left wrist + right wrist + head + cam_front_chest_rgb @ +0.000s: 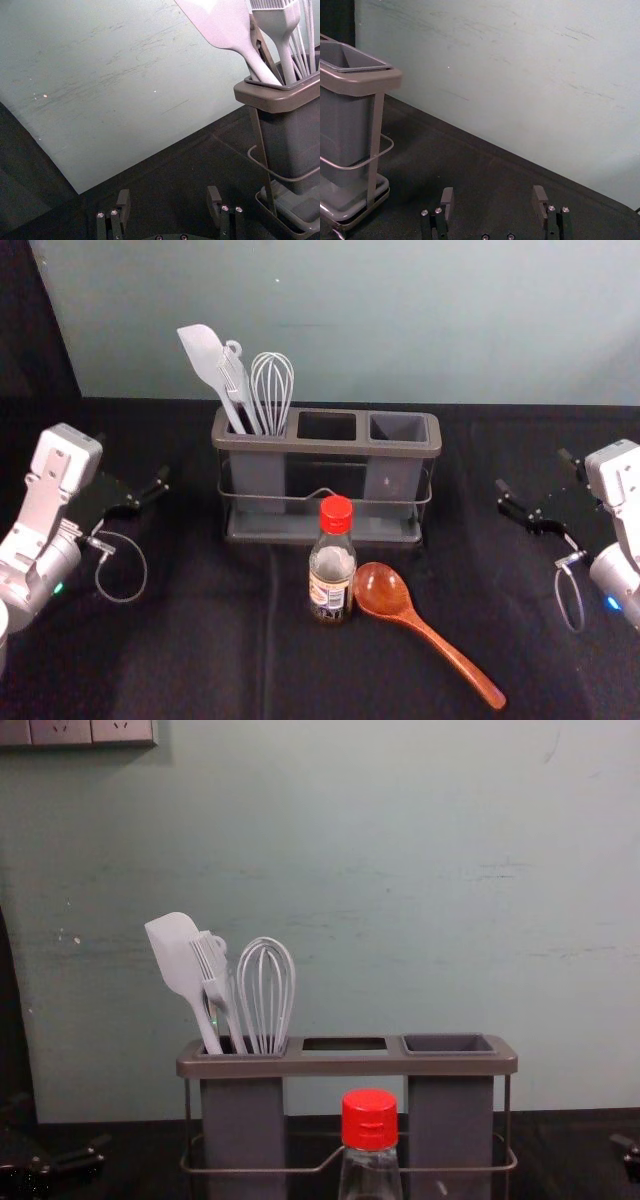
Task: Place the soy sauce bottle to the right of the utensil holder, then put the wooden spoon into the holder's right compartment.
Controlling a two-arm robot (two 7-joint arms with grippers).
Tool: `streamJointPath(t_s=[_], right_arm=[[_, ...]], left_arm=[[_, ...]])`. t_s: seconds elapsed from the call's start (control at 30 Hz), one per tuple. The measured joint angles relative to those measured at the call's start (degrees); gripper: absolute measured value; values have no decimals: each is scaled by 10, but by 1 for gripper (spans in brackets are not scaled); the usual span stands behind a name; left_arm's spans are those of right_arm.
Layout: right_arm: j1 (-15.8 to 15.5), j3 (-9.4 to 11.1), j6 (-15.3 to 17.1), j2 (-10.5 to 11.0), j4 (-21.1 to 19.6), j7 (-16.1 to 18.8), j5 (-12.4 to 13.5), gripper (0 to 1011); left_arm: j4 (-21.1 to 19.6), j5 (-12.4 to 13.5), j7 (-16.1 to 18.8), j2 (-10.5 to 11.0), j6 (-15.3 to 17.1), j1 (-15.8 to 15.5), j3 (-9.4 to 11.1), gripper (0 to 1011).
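Standing at lower centre in the head view, the soy sauce bottle (332,565) is beside the wooden spoon (383,590), before the utensil holder (330,446); left gripper (133,460) at left, right gripper (532,470) at right. Each wrist view shows parted fingers. Chest view: bottle low centre.

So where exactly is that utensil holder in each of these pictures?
Head view: the utensil holder stands in the middle, behind the soy sauce bottle.
Left wrist view: its left end, with the spatula, cut off by the edge.
Right wrist view: its right end, with the right compartment, also cut off.
Chest view: low and central, behind the bottle.
Shared landmark: its thin wire rail.
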Motion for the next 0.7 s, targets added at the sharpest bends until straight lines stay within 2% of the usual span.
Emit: streamJointPath(t_s=[0.7], right_arm=[[0, 0, 0, 0, 0, 0, 0, 1003]], left_arm=[[0, 0, 0, 0, 0, 0, 0, 1005]])
